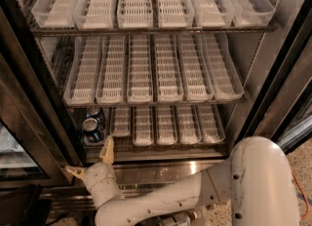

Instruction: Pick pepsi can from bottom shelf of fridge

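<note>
The pincer [90, 160] sits low on the left, its two fingers spread apart. Far to its right, a pale speckled floor [306, 181] fills the lower corner, crossed by a thin orange cord [294, 187]. Left of the pincer is a glass panel [14, 154] with pale shapes behind it, and below that a dark, unclear object [19, 204].

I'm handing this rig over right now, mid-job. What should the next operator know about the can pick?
The gripper is open and empty, low at the front left of the fridge, just below and in front of the pepsi can.
The pepsi can stands upright at the left end of the bottom shelf, left of the white trays. A second can is right behind it.
Done: gripper is at the shelf edge.
Left: reach in, close on the front can, lift it out.
</note>
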`<state>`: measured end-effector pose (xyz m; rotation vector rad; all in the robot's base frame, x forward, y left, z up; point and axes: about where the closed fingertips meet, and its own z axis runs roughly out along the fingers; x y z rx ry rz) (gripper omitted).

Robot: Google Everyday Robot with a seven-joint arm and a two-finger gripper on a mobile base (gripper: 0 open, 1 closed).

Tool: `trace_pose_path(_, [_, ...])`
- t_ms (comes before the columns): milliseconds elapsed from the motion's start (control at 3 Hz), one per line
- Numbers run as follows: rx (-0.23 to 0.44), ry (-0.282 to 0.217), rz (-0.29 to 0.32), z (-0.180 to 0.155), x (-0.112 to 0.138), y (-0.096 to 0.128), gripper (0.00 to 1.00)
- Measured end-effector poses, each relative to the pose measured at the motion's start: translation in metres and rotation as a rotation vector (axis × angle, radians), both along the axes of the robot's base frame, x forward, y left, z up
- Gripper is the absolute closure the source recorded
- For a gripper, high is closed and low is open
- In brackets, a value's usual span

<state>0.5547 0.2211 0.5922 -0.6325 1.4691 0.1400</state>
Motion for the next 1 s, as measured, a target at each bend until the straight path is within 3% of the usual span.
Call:
trace_pose_path(333, [0.029,-0.061,-0.131,0.005,0.011,-0.022,0.0])
trace_pose_path(667, [0.057,-0.087,-0.206,0.01,0.011,-0.041,0.02])
trace_pose_path(1000, [0.085,-0.088,-0.235,0.009,0.009,-0.048,0.11])
